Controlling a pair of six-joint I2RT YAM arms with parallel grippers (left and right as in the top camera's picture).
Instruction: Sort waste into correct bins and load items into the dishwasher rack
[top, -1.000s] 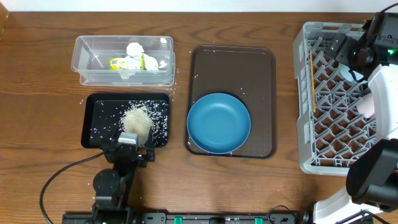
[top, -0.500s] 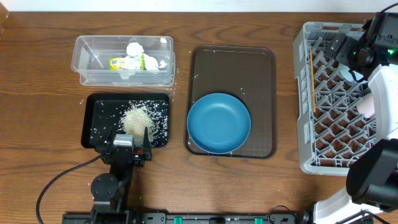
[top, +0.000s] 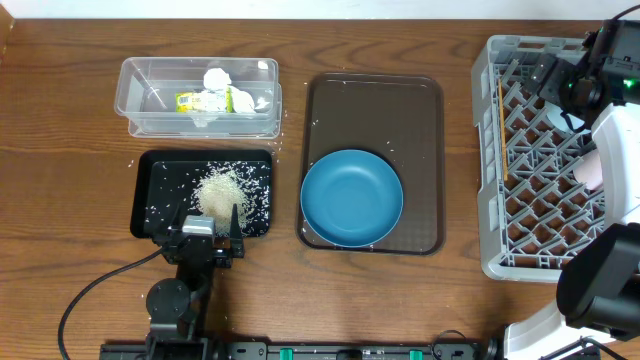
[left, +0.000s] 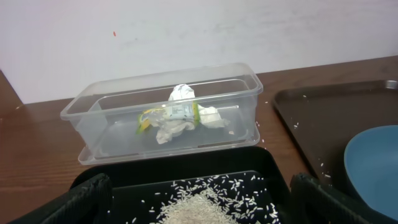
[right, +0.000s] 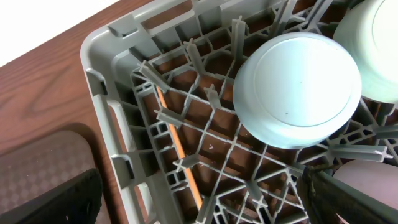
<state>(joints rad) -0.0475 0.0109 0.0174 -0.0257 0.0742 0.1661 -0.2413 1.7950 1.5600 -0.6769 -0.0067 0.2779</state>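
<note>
My left pincer (top: 210, 220) is still at the near edge of the rice (top: 220, 190), wide and empty. Blue dish (top: 352, 198) next, I think.

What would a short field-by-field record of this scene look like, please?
clear tub: holds crumpled tissue and yellow-green wrapper
black tray: rice heap, loose grains around
brown serving tray: deep-blue dish at near end
rack: wooden stick, pale blue bowl bottom-up
left claw: open, over black tray's near edge
right claw: open, above rack
</note>
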